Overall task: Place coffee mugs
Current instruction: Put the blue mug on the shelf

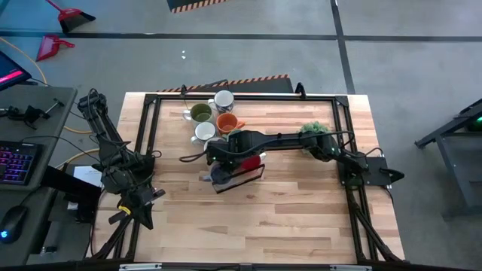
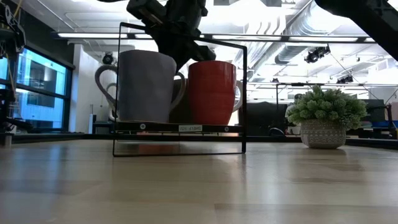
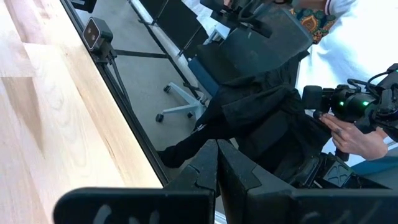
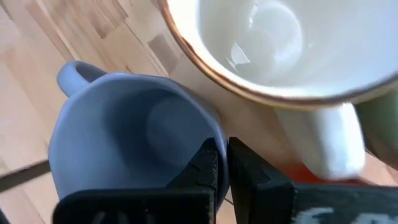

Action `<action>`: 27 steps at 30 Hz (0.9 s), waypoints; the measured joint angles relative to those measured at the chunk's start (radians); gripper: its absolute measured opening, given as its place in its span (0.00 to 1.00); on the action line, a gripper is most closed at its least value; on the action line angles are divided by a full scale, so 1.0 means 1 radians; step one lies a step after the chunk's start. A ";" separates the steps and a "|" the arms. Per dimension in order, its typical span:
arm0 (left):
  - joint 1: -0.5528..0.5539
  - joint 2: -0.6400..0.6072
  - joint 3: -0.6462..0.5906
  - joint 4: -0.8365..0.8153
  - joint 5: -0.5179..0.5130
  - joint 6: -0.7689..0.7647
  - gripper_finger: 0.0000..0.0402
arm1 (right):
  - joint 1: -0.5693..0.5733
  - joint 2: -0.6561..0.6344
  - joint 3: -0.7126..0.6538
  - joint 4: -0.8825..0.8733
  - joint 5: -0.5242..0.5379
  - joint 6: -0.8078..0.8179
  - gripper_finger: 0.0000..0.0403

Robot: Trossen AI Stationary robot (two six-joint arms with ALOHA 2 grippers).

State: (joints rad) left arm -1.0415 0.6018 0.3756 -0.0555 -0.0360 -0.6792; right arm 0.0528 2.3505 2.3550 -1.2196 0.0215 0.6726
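Hovering right over the wire rack (image 1: 239, 178) mid-surface, the right gripper (image 4: 222, 163) has its fingers pinched nearly together at the blue mug's (image 4: 127, 134) rim, a white mug (image 4: 280, 43) just beside it. 4 more mugs (image 1: 212, 118) wait behind the rack. Left gripper (image 3: 217, 163), narrow too, is parked well off by the surface's left edge.

Two mugs (image 2: 174, 86) on rack (image 2: 180, 128)

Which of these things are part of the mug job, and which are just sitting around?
Job: blue mug, red mug, both in the wire rack; olive mug, orange mug, two white mugs, loose behind it; right gripper over the rack.
Lying about: potted plant; left gripper, parked at the table's left edge.
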 joint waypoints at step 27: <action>0.000 0.000 0.000 0.000 0.000 -0.026 0.00 | -0.002 -0.001 0.000 -0.015 -0.017 -0.025 0.01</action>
State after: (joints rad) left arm -1.0413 0.6018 0.3756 -0.0551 -0.0360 -0.7048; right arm 0.0505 2.3493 2.3550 -1.2345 0.0045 0.6473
